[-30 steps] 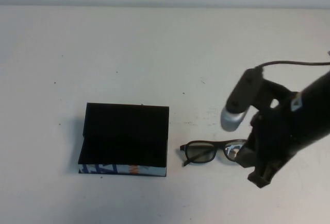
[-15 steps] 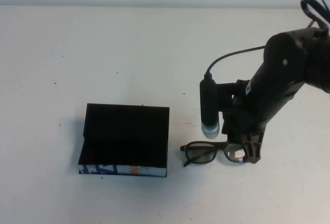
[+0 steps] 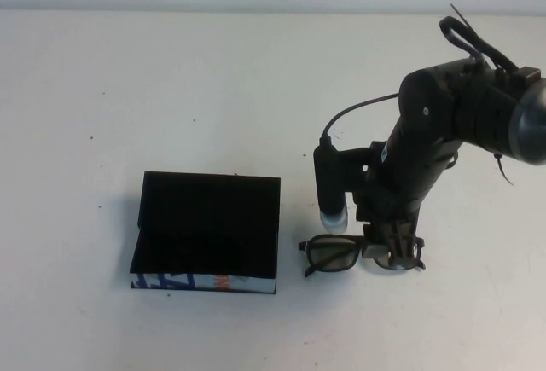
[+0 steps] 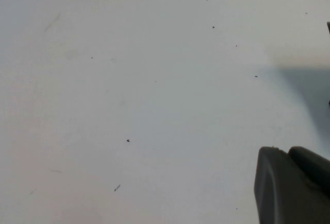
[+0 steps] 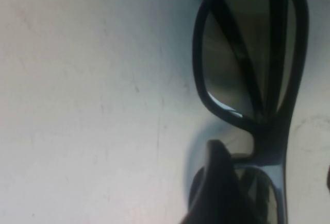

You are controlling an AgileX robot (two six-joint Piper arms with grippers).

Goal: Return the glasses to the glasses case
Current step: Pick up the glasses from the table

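The high view showed the right gripper [image 3: 395, 250] poised with fingers spread over the dark thick-rimmed glasses [image 3: 341, 253], beside the open black hinged glasses case [image 3: 207, 231]; closing on them seemingly came next, while the left gripper [image 4: 294, 188] stayed elsewhere, its fingers' state unclear.

No text seems legible on anything here.
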